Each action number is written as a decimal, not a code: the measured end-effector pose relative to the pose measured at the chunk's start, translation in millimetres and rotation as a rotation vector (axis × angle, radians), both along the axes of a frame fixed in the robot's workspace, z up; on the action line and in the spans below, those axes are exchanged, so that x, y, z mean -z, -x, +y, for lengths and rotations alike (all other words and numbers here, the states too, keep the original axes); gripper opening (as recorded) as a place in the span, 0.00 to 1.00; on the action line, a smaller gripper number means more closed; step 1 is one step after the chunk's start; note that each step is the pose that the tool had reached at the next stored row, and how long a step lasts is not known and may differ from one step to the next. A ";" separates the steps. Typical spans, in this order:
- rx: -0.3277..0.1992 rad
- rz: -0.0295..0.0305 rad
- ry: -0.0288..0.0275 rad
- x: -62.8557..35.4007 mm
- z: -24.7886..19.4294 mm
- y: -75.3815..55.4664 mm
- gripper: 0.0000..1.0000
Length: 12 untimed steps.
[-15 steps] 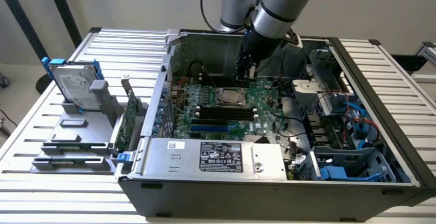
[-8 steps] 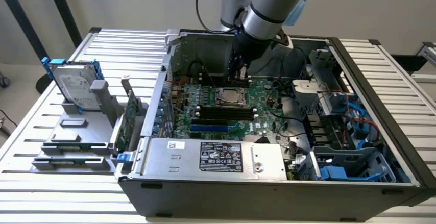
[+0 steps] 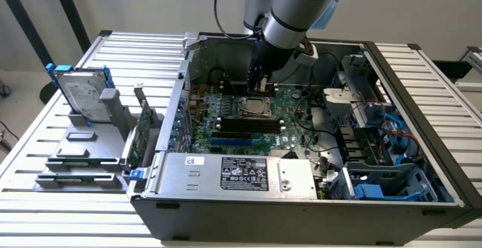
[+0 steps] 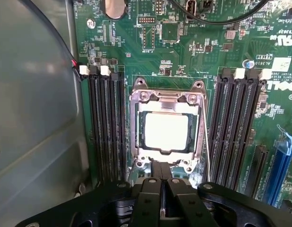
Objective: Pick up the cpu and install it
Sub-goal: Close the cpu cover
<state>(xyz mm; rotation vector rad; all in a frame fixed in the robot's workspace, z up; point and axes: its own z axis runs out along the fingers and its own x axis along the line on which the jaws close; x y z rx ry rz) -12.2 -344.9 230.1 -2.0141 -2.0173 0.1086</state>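
Gripper (image 3: 258, 87) (image 4: 163, 168) hanging shut over the socket where the cpu (image 3: 254, 107) (image 4: 166, 131) is sitting on the motherboard (image 4: 183, 56).

In the wrist view the two black fingers (image 4: 153, 189) are pressing together with nothing between them, their tips hovering at the edge of the socket's metal frame (image 4: 136, 124), just beside the cpu and not gripping it; the cpu is lying flat inside that frame, silvery plate facing up, with black memory slots (image 4: 107, 130) running along both sides; in the exterior view the arm is reaching down into the open computer case (image 3: 301, 217); outside the case, at the exterior view's left, a hard drive (image 3: 79, 95) with blue rails and a green card (image 3: 135, 139) are standing upright in a grey holder (image 3: 75, 163).
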 end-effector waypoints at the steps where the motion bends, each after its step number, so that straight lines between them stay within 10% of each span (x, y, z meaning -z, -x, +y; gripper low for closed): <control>1: 0.000 0.0012 -0.0001 1.5 -0.1 0.2 0.11; 12: 0.000 0.0145 0.0000 19.3 -0.3 8.2 0.11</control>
